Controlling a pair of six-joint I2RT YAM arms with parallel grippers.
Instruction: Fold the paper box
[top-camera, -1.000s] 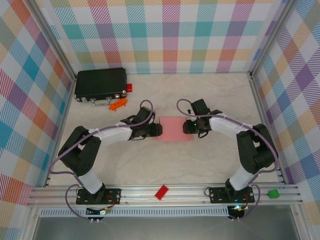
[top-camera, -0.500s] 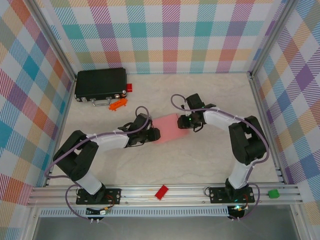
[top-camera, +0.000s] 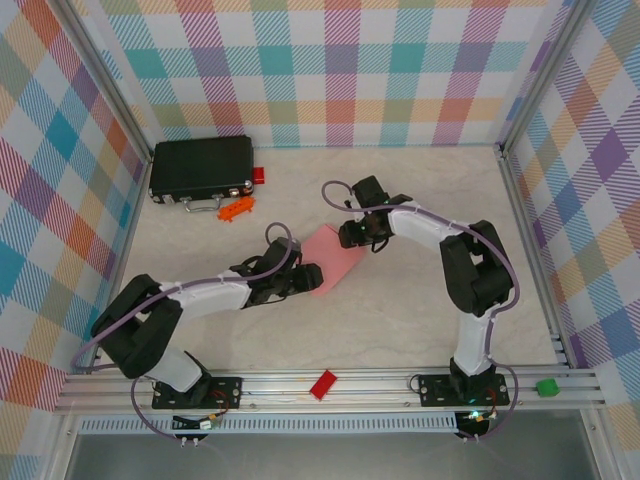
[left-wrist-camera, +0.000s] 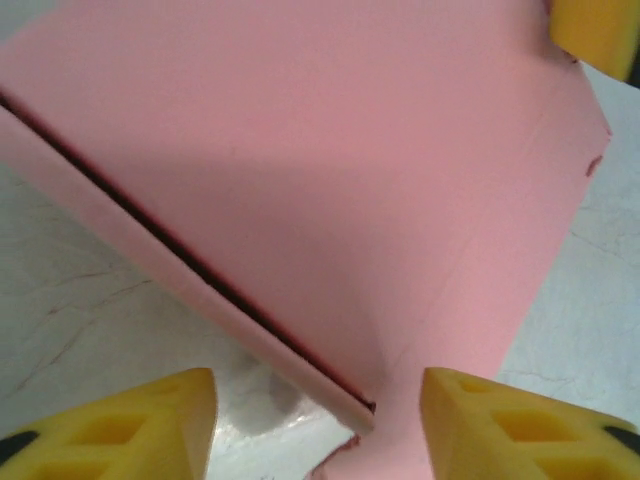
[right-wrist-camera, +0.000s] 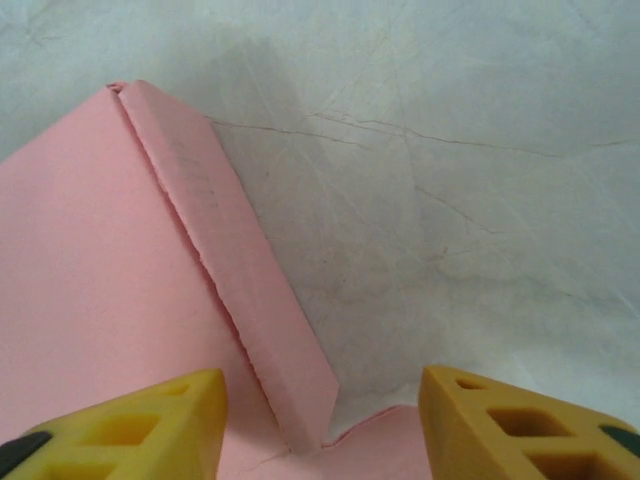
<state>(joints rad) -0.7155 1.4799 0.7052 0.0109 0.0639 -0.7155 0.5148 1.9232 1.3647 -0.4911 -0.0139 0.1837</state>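
The paper box (top-camera: 335, 258) sits bracketed at frame centre.
We see left hand (top-camera: 310, 279) and right hand (top-camera: 354, 238), both open, at opposite corners, likely steadying it for folding.

A pale marbled table (top-camera: 400, 300) lies in the middle. Plaid walls (top-camera: 340, 70) in pink, teal, orange and lilac stand behind the table and on its left and right. A silver metal frame (top-camera: 533, 250) edges its sides, and a ribbed rail (top-camera: 380, 388) runs along its near edge. Even light falls on the table, leaving soft shadows.
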